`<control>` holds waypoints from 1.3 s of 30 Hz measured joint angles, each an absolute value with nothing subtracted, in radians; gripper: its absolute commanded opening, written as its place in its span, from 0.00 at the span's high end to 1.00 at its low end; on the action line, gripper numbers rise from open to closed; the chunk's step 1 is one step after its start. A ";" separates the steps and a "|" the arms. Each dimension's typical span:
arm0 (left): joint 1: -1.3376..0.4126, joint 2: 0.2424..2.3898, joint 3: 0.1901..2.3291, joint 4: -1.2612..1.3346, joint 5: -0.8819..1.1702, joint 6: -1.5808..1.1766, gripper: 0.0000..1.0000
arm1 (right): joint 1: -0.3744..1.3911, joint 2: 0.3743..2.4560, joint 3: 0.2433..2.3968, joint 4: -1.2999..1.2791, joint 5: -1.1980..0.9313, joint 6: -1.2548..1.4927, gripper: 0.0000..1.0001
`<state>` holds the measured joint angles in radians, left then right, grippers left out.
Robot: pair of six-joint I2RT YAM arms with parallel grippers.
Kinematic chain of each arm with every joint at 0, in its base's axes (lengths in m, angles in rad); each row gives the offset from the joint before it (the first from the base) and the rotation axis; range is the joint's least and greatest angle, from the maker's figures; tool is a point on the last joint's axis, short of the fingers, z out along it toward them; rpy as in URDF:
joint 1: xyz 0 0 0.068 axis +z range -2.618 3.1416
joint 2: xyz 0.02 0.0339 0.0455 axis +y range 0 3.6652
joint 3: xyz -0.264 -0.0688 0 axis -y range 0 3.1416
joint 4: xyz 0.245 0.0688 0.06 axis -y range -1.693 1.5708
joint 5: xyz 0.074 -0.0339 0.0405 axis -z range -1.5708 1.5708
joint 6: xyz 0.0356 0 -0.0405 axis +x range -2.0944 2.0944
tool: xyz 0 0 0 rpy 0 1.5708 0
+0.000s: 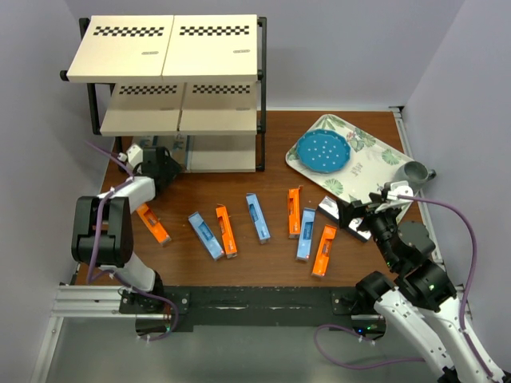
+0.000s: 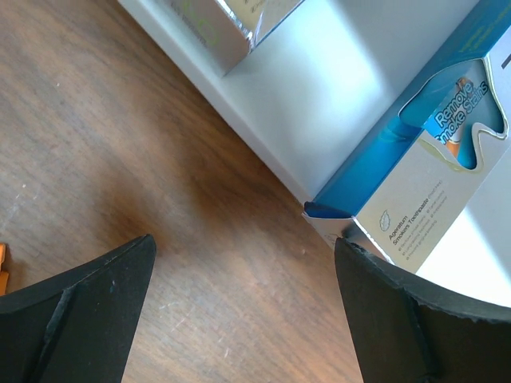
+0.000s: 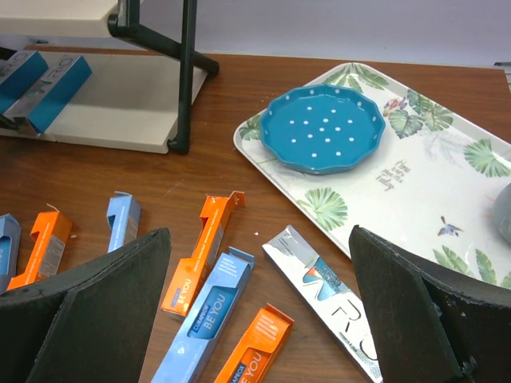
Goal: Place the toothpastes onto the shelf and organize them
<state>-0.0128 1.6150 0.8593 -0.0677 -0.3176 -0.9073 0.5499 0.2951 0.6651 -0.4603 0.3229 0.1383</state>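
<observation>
- Shelf [image 1: 215, 76] — three cream boards in a black frame, checkered strips on the upper two; upright at the far left of the surface [image 1: 263, 267].
- Blue-and-silver cartons [image 3: 48, 86] — two, flat, side by side on the bottom board.
- Orange cartons [image 1: 227, 231] — four, flat on the surface in a loose row before the shelf, some end flaps open.
- Light blue cartons [image 1: 257, 217] — three, flat, interspersed among the orange.
- Silver carton [image 1: 343, 218] — flat, slantwise, at the row's right end.

Upper right: blue dotted round plate [image 3: 323, 128] on white leaf-print tray [image 3: 415, 191]. Lower left: orange, lt-blue & silver toothpaste cartons [image 3: 200, 263] scattered on brown wood table [image 3: 231, 171]. Upper left: cream shelf board [image 3: 112, 112] w/ two blue cartons [image 3: 48, 88].
</observation>
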 measured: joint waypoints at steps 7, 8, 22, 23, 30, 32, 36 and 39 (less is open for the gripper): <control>-0.008 1.648 0.892 -0.067 -0.314 -0.908 0.00 | 0.550 0.296 0.665 -0.460 0.323 0.138 0.01; -0.008 1.650 0.894 -0.067 -0.313 -0.908 0.00 | 0.550 0.297 0.665 -0.460 0.323 0.138 0.01; -0.008 1.670 0.902 -0.062 -0.300 -0.909 0.00 | 0.550 0.316 0.665 -0.464 0.323 0.138 0.01; -0.008 1.673 0.904 -0.062 -0.299 -0.909 0.00 | 0.550 0.315 0.665 -0.464 0.323 0.138 0.01; -0.008 1.674 0.913 -0.058 -0.292 -0.909 0.00 | 0.550 0.316 0.665 -0.464 0.323 0.138 0.01; -0.008 1.674 0.913 -0.059 -0.287 -0.909 0.00 | 0.550 0.319 0.665 -0.464 0.322 0.138 0.01; -0.008 1.649 0.891 -0.054 -0.273 -0.909 0.00 | 0.550 0.335 0.665 -0.465 0.316 0.143 0.01; -0.007 1.568 0.834 -0.057 -0.253 -0.905 0.00 | 0.550 0.362 0.668 -0.468 0.302 0.164 0.01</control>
<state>-0.0074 1.5684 0.8345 -0.0566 -0.2531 -0.9047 0.5499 0.3618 0.6682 -0.4683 0.3023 0.1638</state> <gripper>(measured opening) 0.996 0.985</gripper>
